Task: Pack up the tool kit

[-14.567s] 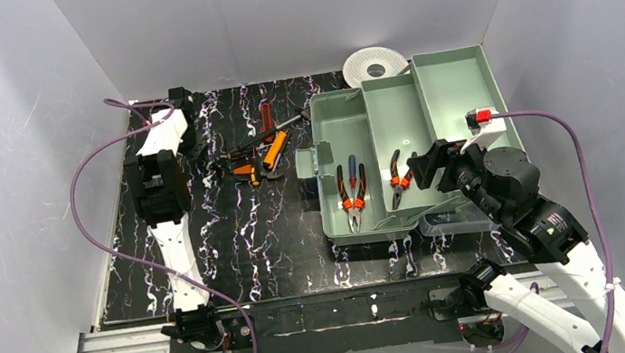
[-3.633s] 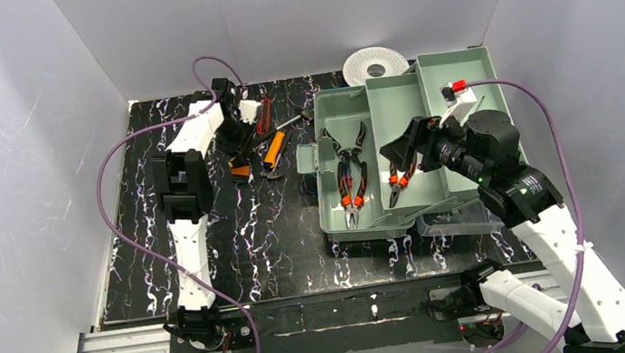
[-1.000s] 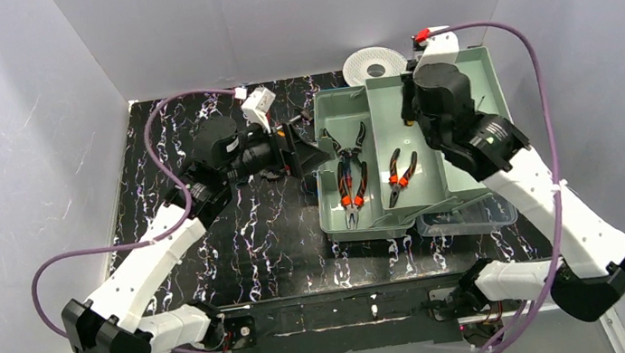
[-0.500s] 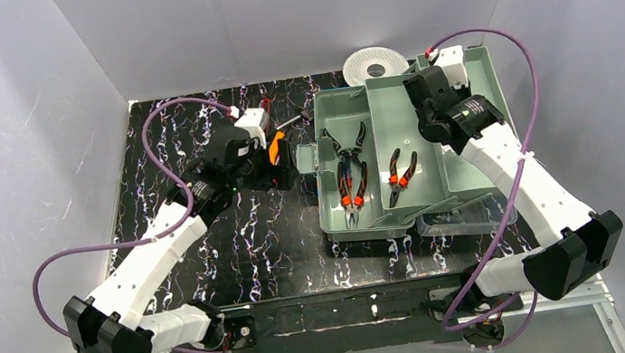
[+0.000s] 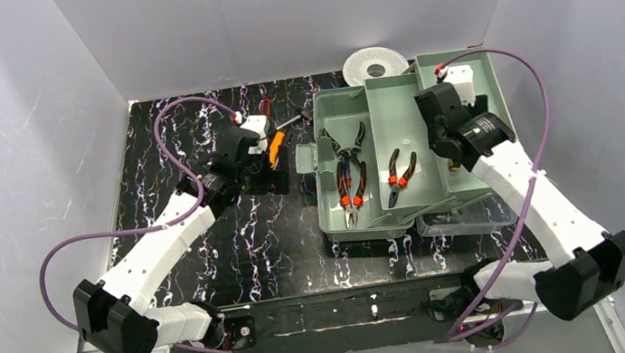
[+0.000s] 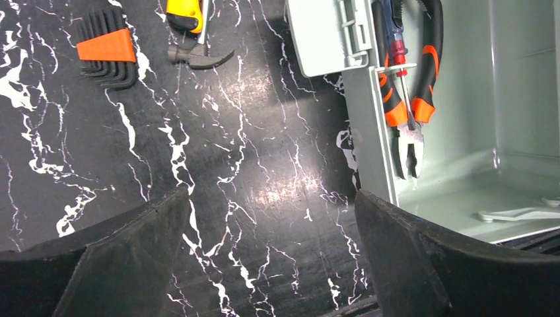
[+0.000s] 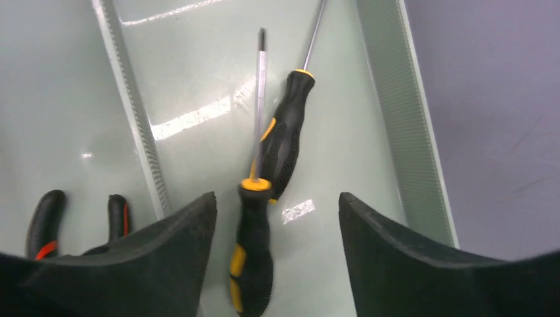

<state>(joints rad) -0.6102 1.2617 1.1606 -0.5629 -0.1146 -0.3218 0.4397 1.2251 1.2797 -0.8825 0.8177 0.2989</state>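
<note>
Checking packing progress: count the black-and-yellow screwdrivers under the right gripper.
2. Both lie in the pale-green box below the open right gripper: the near screwdriver, shaft pointing away, and the far screwdriver angled alongside, touching it. Others may be hidden outside this view.

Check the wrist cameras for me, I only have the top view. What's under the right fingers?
Observer: Two black-and-yellow screwdrivers lie overlapping on the box floor between the open right fingers, ungripped.
Operator: Left fingers?
Observer: Wide open over the black table, nothing between them.
Operator: Anything lying there I can't see?
Observer: A hex key set in an orange holder, beside the hammer head.
</note>
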